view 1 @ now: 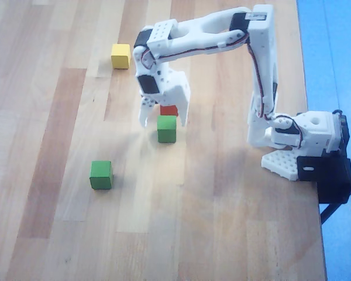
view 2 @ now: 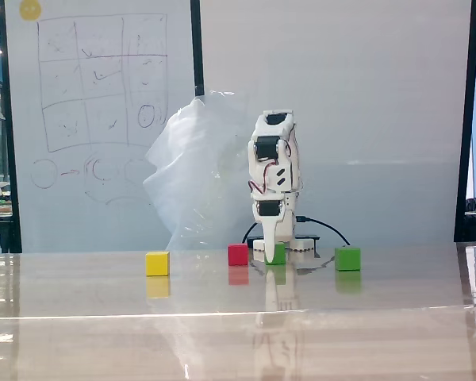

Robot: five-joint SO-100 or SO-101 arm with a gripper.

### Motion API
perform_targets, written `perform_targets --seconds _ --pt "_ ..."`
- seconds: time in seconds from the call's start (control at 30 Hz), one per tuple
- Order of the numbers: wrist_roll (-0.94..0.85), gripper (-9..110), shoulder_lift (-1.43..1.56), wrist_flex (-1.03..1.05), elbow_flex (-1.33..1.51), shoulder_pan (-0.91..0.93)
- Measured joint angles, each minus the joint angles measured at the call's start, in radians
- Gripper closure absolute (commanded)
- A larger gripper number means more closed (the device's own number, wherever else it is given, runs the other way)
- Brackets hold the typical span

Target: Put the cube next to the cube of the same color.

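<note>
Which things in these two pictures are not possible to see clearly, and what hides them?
- Red cube: in the overhead view the gripper covers most of it.
- Green cube at the gripper: in the fixed view a finger hides its left part.
- Contact between fingers and this green cube: neither view settles it.
- Whiteboard drawings: too faint to read in the fixed view.

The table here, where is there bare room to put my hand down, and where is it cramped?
Seen from overhead, bare table stretches below the lone green cube, and also between it and the yellow cube. It is cramped where the gripper straddles the other green cube with the red cube right beside it.
</note>
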Motion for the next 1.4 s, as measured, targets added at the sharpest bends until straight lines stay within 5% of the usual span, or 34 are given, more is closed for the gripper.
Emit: perform_targets --seconds 0.17,0.83,1.4 --pt "0.003 104 -0.014 -0.032 0.0 0.0" --pt "0.044 102 0.313 0.187 -0.311 -0.156" --pt "0.183 102 -0.064 0.048 -0.54 -0.353"
